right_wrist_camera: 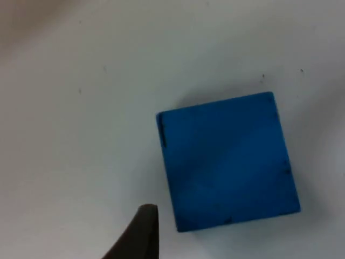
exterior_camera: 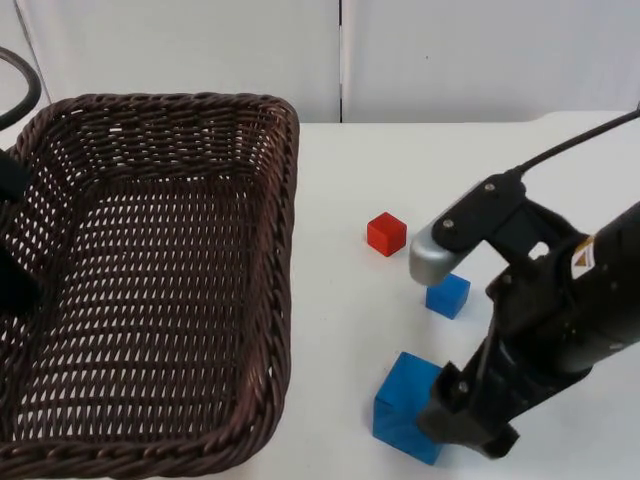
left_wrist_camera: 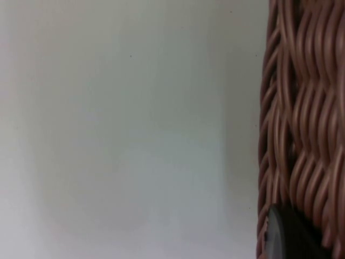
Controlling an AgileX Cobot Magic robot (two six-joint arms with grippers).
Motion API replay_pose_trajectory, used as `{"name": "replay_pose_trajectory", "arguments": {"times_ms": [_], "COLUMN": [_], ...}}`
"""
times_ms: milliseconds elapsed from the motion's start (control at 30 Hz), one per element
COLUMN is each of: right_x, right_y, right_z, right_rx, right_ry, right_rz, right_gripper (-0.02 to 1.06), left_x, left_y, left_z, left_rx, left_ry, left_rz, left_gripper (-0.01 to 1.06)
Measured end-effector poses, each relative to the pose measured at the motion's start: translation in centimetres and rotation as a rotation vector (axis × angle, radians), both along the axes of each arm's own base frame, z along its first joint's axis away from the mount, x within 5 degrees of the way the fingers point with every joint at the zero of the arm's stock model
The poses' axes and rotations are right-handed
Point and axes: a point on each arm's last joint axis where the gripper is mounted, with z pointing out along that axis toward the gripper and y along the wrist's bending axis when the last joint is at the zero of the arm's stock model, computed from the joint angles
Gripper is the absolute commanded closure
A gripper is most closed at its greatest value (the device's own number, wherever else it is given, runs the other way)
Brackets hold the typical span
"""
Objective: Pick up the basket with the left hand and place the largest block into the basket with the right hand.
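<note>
The left gripper (left_wrist_camera: 285,237) is at the left wall of the basket (exterior_camera: 285,250); whether it is clenched I cannot tell. The big block (exterior_camera: 405,405) lies on the worktop (exterior_camera: 340,300) right of the basket, with the right gripper (exterior_camera: 470,425) just beside it, grip state unclear. The block looks stiff and light, best taken on two opposite flat sides. No writing can be read.

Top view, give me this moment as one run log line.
left gripper: at basket rim | right gripper: over large blue block | block: on table

Red cube (exterior_camera: 386,233), small blue cube (exterior_camera: 447,295)
</note>
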Motion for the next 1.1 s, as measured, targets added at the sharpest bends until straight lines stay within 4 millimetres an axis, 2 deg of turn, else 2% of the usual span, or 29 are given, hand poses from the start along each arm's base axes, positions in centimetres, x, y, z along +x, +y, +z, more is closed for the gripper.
{"name": "replay_pose_trajectory", "arguments": {"times_ms": [267, 400, 533, 633, 900, 1000, 1033, 1067, 1100], "right_x": [-0.2, 0.3, 0.7, 1.0, 1.5, 1.5, 1.5, 1.5, 1.5], "right_y": [1.5, 1.9, 2.3, 2.6, 3.0, 3.0, 3.0, 3.0, 3.0], "right_z": [-0.3, -1.3, -3.4, -4.1, -4.7, -4.7, -4.7, -4.7, -4.7], "right_rx": [0.010, -0.004, -0.042, -0.051, -0.053, -0.053, -0.053, -0.053, -0.053], "right_ry": [-0.029, -0.016, 0.025, 0.036, 0.035, 0.035, 0.035, 0.035, 0.035], "right_rz": [0.039, 0.042, 0.042, 0.042, 0.041, 0.041, 0.041, 0.041, 0.041], "right_gripper": [-0.01, -0.01, -0.01, -0.01, 0.02, 0.12, 0.23, 0.23, 0.33], "left_x": [0.0, 0.0, 0.0, 0.0, 0.0, 0.0, 0.0, 0.0, 0.0], "left_y": [0.0, 0.0, 0.0, 0.0, 0.0, 0.0, 0.0, 0.0, 0.0], "left_z": [0.0, 0.0, 0.0, 0.0, 0.0, 0.0, 0.0, 0.0, 0.0], "left_rx": [0.004, 0.004, 0.004, 0.004, 0.004, 0.005, 0.005, 0.006, 0.005], "left_ry": [-0.001, -0.001, -0.001, -0.001, -0.001, -0.003, -0.003, -0.002, -0.002], "left_rz": [-0.002, -0.002, -0.002, -0.002, -0.002, 0.000, 0.000, -0.002, -0.001], "left_gripper": [1.05, 1.05, 1.05, 1.05, 1.05, 1.05, 1.05, 1.05, 1.05]}}
